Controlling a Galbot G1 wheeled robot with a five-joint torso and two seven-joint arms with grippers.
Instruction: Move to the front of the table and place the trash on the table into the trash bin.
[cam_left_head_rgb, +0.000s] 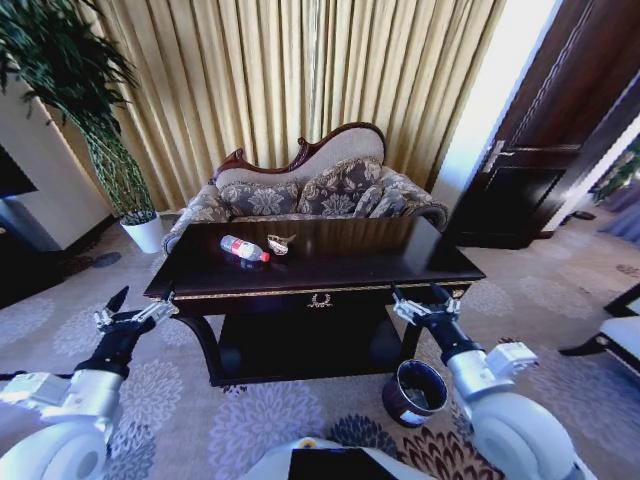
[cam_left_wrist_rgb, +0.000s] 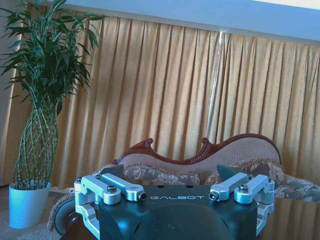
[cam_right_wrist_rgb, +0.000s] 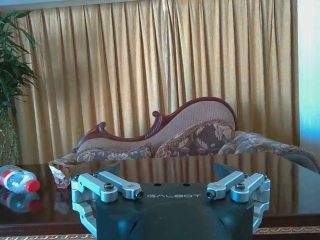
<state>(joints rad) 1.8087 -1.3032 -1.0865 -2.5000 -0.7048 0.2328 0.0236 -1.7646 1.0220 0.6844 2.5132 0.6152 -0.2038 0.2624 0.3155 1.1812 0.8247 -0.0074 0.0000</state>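
The dark glossy table (cam_left_head_rgb: 400, 262) stands straight ahead with its gold-trimmed front edge facing me. Two pieces of trash lie on its left half: a clear bottle (cam_left_head_rgb: 245, 249) with a red label and cap, on its side, and a small tan wrapper (cam_left_head_rgb: 280, 243) just right of it. The right wrist view also shows the bottle (cam_right_wrist_rgb: 17, 179) and the wrapper (cam_right_wrist_rgb: 62, 174). The round dark trash bin (cam_left_head_rgb: 415, 392) sits on the carpet by the table's front right leg. My left gripper (cam_left_head_rgb: 140, 305) hovers open off the front left corner. My right gripper (cam_left_head_rgb: 418, 297) is open at the front edge, above the bin.
A patterned sofa (cam_left_head_rgb: 320, 190) stands right behind the table, before gold curtains. A tall plant in a white pot (cam_left_head_rgb: 145, 232) is at the back left. A dark door (cam_left_head_rgb: 540, 150) is at the right, and a chair (cam_left_head_rgb: 615, 335) sits at the right edge.
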